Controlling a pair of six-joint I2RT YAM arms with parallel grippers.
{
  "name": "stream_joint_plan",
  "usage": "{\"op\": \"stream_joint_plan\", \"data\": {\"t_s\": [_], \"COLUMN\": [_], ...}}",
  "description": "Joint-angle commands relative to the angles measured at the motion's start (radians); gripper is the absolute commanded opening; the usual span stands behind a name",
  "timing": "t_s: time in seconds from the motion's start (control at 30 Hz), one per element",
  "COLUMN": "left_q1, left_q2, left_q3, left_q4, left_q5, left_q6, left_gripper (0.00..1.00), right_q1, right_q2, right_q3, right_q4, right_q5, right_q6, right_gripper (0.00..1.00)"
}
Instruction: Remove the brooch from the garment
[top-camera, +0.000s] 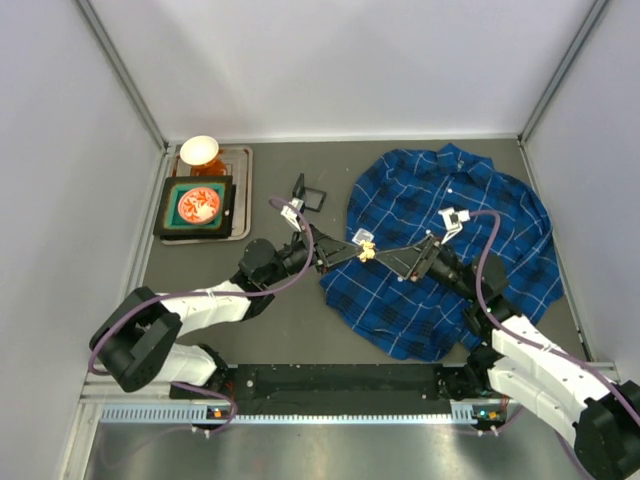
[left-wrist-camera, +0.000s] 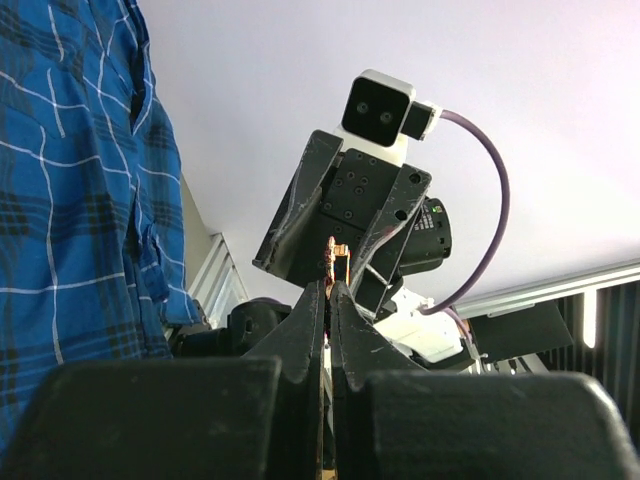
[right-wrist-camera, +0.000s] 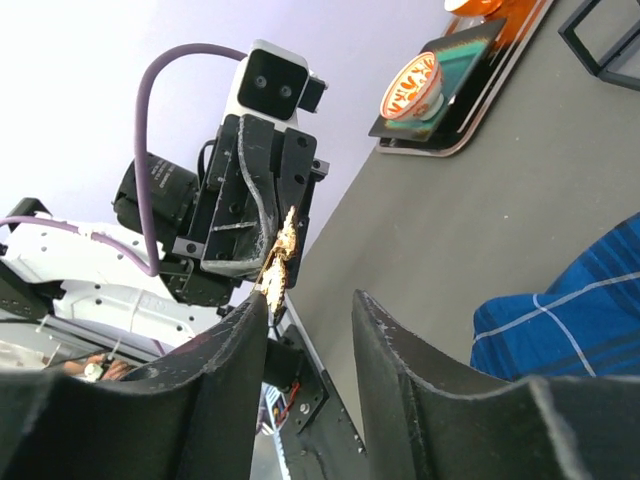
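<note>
The brooch (top-camera: 367, 251), a tiny golden-pink pin, hangs in the air above the left part of the garment (top-camera: 450, 250), a dark-blue plaid shirt spread on the table. My left gripper (top-camera: 357, 250) is shut on it. In the left wrist view the brooch (left-wrist-camera: 335, 256) pokes out above that gripper's closed tips (left-wrist-camera: 329, 286), and the shirt (left-wrist-camera: 70, 200) fills the left side. My right gripper (top-camera: 387, 258) faces it from the right. It stands open (right-wrist-camera: 310, 298), and the brooch (right-wrist-camera: 278, 262) sits at the tip of its left finger (right-wrist-camera: 250, 320). Nothing lies between its fingers.
A black tray (top-camera: 165, 222) with a red-patterned bowl (top-camera: 200, 205) sits at the back left, with a white cup (top-camera: 199, 150) behind it. A small black frame stand (top-camera: 312, 197) lies between the tray and the shirt. Grey walls close in the table on both sides.
</note>
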Motion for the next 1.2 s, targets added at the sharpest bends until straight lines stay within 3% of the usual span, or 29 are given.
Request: {"op": "stream_joint_plan", "data": {"t_s": [0.0, 0.47, 0.8, 1.17], "left_q1": [-0.004, -0.009, -0.027, -0.073], "left_q2": [-0.012, -0.025, -0.080, -0.136], "left_q3": [0.009, 0.026, 0.055, 0.097], "left_q4": [0.079, 0.039, -0.096, -0.267], "left_q5": [-0.008, 0.006, -0.006, -0.062], "left_q6": [-0.004, 0.042, 0.157, 0.305], "left_gripper": [0.00, 0.00, 0.00, 0.00], "right_q1": [0.008, 0.030, 0.045, 0.058], "right_q2": [-0.005, 0.058, 0.088, 0.068], "right_q3": [0.007, 0.031, 0.045, 0.071], "right_q4": [0.067, 0.111, 0.130, -0.016], "right_q5": [-0.006, 0.003, 0.006, 0.061], "right_q6": [0.009, 0.013, 0.015, -0.005], "right_gripper": [0.38, 0.32, 0.29, 0.23]}}
